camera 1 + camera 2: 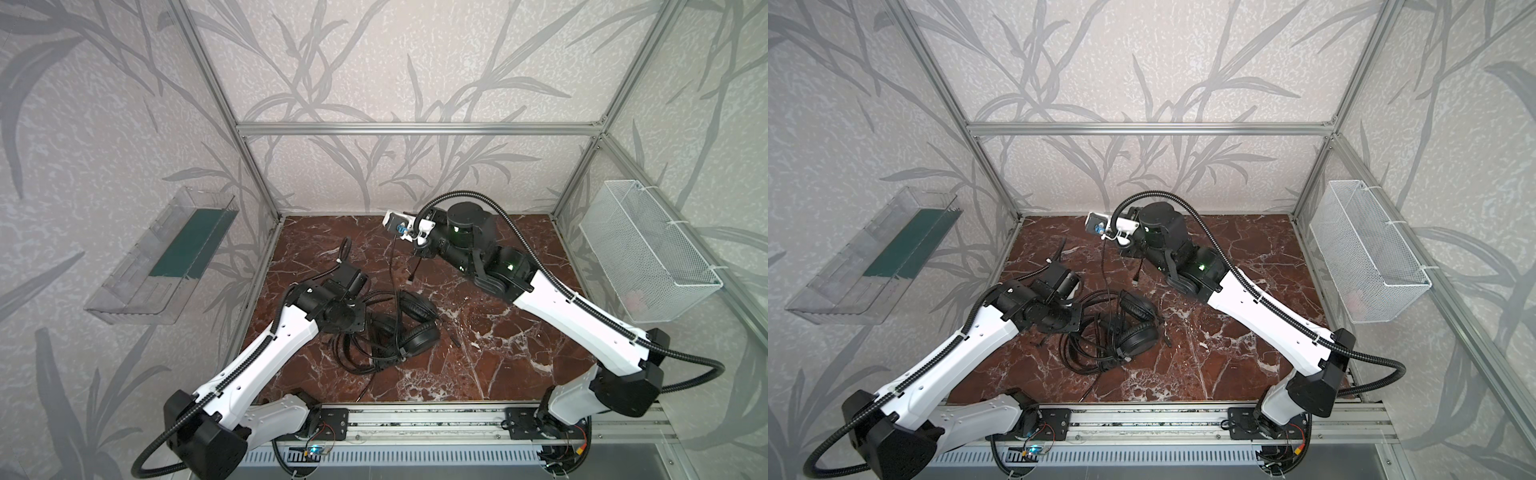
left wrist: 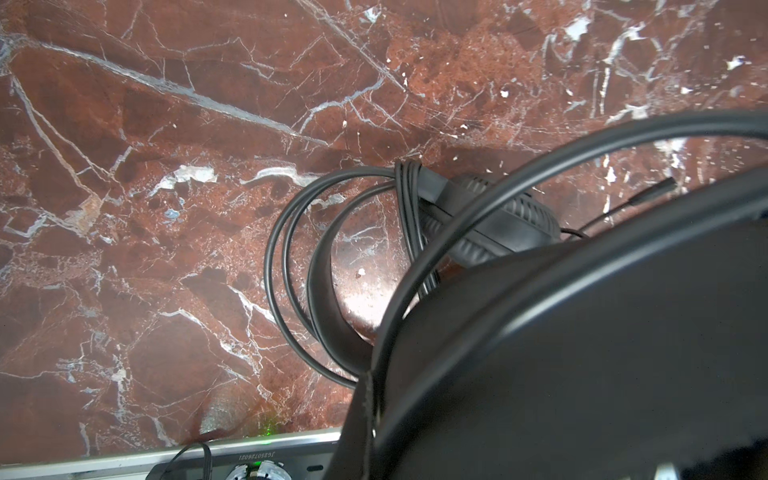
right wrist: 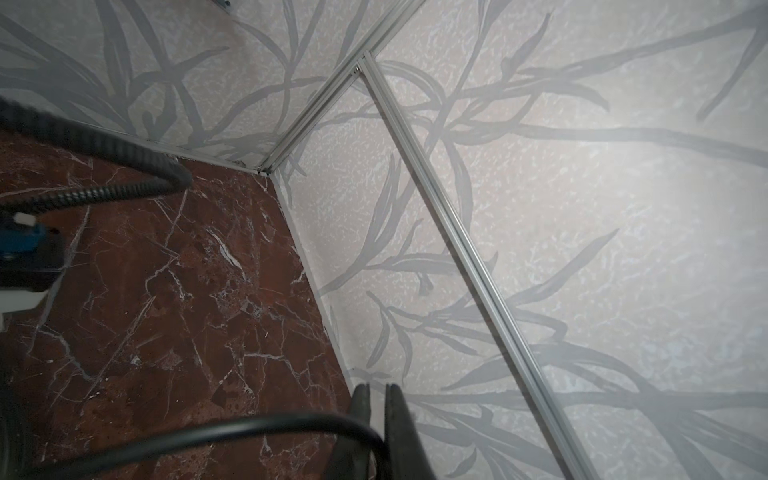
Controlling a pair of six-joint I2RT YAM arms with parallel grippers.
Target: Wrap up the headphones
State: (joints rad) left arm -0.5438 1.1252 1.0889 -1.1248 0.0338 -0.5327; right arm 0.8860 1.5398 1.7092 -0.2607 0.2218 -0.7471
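Right wrist view: My right pincer [image 3: 376, 399] has its two dark tips almost together. It pinches a thin black cable [image 3: 208, 432] that bends in between them.
Right pincer, in both top views: It is up high over the back of the red-brown marble table top [image 1: 478, 332]. The cable hangs from it down to the pile. A small plug end [image 1: 411, 280] dangles just under it, above the table.
Left pincer: I cannot see it, because it is tucked under its own wrist on the left arm [image 1: 291, 332]. It is pressed together. I cannot tell what it grips.
Left wrist view: A big black headset part [image 2: 582, 332] fills the corner. It is too close to make out.
Headphones: The two black over-ear headphones with round soft cups [image 1: 422, 338] lie in one pile. They are on the table just beside the left wrist, near the middle.
Done, I think: One headset [image 2: 511, 224] has cable turns wound across its thin band [image 2: 407, 195]. Round loops [image 2: 291, 266] lie beside it.
Left to do, I think: The other headset's cable is loose and long. I need to wind it round and tuck in the plug.
How far: About halfway, I guess.
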